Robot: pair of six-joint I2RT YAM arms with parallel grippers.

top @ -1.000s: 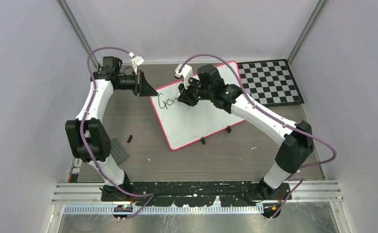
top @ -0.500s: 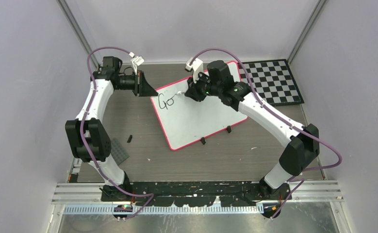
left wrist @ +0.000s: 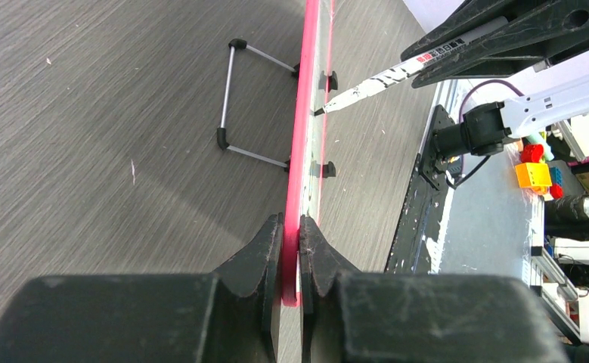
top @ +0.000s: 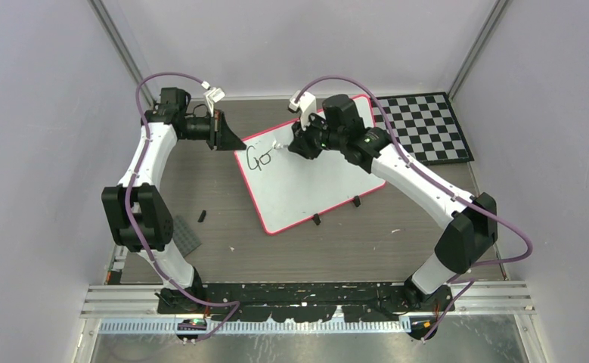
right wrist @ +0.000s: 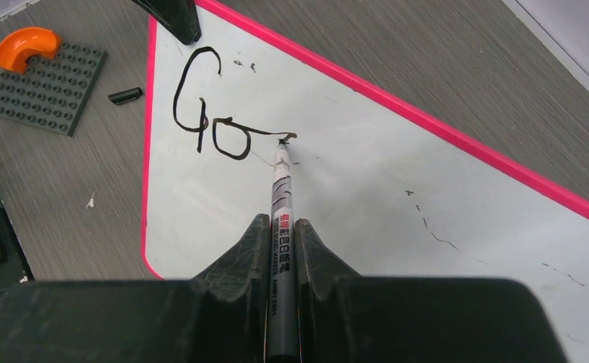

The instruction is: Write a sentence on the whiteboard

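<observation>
The right hand (right wrist: 280,223) is clamped on one black-tipped marker (right wrist: 282,189), jaws narrow around the barrel. The marker tip touches the whiteboard (right wrist: 382,197) at the end of a stroke running right from the sentence (right wrist: 212,113). The sentence so far consists of two black letters, "Go".

The left hand (left wrist: 291,223) is pinched narrow on the whiteboard's pink rim at the far-left corner.

There is one whiteboard: white, pink-rimmed, with rounded corners and two black clip feet (top: 316,219) on its near edge. It sits angled at the middle of the wood-grain surface (top: 223,197).

Other items:
- One checkerboard mat (top: 420,128), at the whiteboard's far-right corner.
- One grey stud plate (right wrist: 45,91), left of the whiteboard, carrying one orange curved piece (right wrist: 25,41).
</observation>
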